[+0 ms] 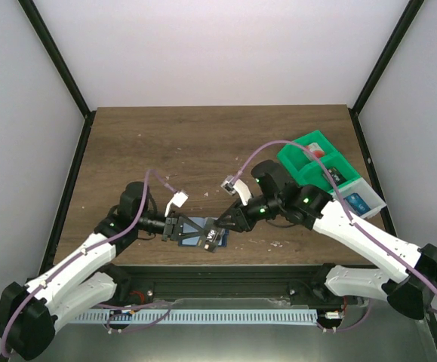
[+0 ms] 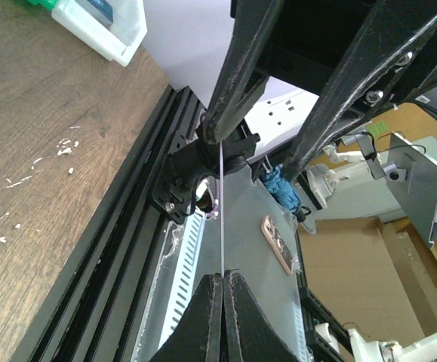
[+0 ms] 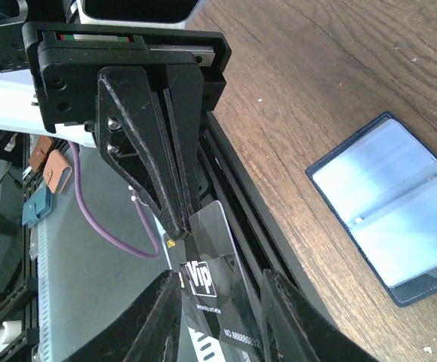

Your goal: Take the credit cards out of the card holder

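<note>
The card holder [image 3: 388,219] lies open on the table, its pale blue-grey panels facing up; it also shows in the top view [image 1: 194,226] near the front edge. My left gripper [image 2: 223,275] is shut on a dark grey credit card [image 3: 214,264] with a white "Vip" mark, seen edge-on in the left wrist view [image 2: 223,211]. It holds the card over the table's front rail. My right gripper [image 3: 220,290] is open, its fingers on either side of the same card. The two grippers meet over the front edge [image 1: 213,240].
A green bin [image 1: 312,162] and a white bin [image 1: 363,197] stand at the right; the white one holds a blue card [image 1: 356,202], the green one something red [image 1: 316,151]. The black front rail [image 3: 248,204] runs just below the grippers.
</note>
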Controlling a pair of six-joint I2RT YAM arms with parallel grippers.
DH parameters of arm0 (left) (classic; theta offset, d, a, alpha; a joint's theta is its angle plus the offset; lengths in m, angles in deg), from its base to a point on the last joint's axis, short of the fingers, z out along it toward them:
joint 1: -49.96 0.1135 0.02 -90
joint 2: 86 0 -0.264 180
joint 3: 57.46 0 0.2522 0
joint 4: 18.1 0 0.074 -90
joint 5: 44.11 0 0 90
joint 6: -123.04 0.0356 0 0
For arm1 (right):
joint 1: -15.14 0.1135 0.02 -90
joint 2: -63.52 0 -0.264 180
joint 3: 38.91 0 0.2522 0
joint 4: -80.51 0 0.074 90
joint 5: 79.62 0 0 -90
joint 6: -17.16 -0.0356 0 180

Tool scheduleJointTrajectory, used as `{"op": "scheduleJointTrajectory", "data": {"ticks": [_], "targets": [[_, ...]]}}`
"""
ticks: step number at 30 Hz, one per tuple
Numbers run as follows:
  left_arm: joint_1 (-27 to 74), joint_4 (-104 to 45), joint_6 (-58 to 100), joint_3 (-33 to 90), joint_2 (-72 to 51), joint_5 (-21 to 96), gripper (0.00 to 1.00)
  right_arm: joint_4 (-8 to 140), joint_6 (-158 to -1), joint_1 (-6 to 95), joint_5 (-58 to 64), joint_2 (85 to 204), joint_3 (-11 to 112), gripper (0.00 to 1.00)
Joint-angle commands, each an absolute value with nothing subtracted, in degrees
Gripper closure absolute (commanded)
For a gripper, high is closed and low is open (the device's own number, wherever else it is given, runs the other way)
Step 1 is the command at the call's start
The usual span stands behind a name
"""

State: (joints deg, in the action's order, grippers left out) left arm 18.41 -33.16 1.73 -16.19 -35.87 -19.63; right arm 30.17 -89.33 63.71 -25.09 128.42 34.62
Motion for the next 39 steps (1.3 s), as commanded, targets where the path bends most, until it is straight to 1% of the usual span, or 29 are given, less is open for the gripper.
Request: {"op": "scheduleJointTrajectory", "data": {"ticks": [1, 4, 6, 8, 10, 12, 14, 15, 17, 18, 20, 21, 23, 24, 29, 30, 32, 35, 39], "targets": [[18.2, -30.9, 2.3, -16.7, -35.3, -22.2, 1.00, 30.6, -87.8, 62.8, -27.8, 128.8, 35.3, 0.69], [18.1, -30.7, 2.4, -16.7, -35.2, -22.5, 1.00, 31.2, -87.5, 62.3, -29.4, 129.7, 34.6, 0.73], [18.1, -30.6, 2.4, -16.7, -35.2, -22.8, 1.00, 31.3, -87.0, 62.0, -30.3, 130.2, 34.4, 0.82], [18.1, -30.6, 2.2, -16.7, -35.5, -22.8, 1.00, 31.7, -86.8, 61.7, -31.3, 130.3, 34.2, 0.86], [18.2, -30.4, 2.1, -16.6, -35.7, -23.0, 1.00, 31.7, -86.4, 61.4, -32.4, 130.4, 34.0, 0.86], [18.1, -30.4, 2.1, -16.7, -35.7, -23.1, 1.00, 31.8, -85.7, 61.1, -34.2, 130.9, 33.9, 0.82], [18.2, -30.3, 2.1, -16.8, -35.6, -23.3, 1.00, 32.1, -85.7, 60.9, -35.1, 131.1, 33.8, 0.82], [18.1, -30.3, 2.1, -16.8, -35.7, -23.3, 1.00, 32.3, -85.6, 60.8, -35.7, 130.9, 33.6, 0.84], [18.2, -30.2, 2.1, -16.9, -35.7, -23.0, 1.00, 33.1, -85.6, 60.5, -37.1, 130.7, 33.1, 0.97], [18.1, -30.2, 2.0, -16.9, -35.7, -22.8, 1.00, 33.3, -85.8, 60.2, -37.5, 130.6, 33.0, 0.99], [18.2, -30.5, 1.9, -16.8, -35.5, -21.4, 1.00, 34.5, -86.4, 59.6, -38.3, 130.0, 32.2, 0.99], [18.2, -31.2, 2.0, -16.6, -35.4, -20.2, 0.91, 35.4, -87.0, 59.3, -38.4, 129.7, 31.8, 0.99], [18.2, -33.7, 3.3, -15.8, -35.3, -17.0, 0.64, 37.5, -88.8, 58.8, -38.1, 129.1, 30.6, 1.00], [18.3, -35.7, 4.0, -15.2, -35.3, -15.3, 0.54, 39.2, -90.2, 58.6, -37.8, 128.7, 29.9, 1.00], [18.2, -41.1, 6.5, -12.5, -36.1, -5.6, 0.12, 45.9, -97.1, 57.1, -31.5, 126.4, 26.0, 1.00], [18.2, -41.6, 6.6, -12.2, -36.3, -3.2, 0.02, 46.7, -98.4, 56.3, -29.6, 125.9, 25.5, 1.00], [18.2, -42.1, 6.7, -11.8, -36.9, 1.0, 0.00, 49.0, -101.3, 54.2, -26.6, 124.7, 24.3, 0.99], [18.2, -43.1, 6.9, -11.3, -38.0, 7.1, 0.00, 51.5, -105.1, 50.7, -22.5, 123.5, 23.1, 1.00], [18.3, -43.8, 6.7, -11.8, -40.2, 17.5, 0.00, 52.6, -108.0, 46.0, -14.1, 122.7, 22.3, 0.99]]}}
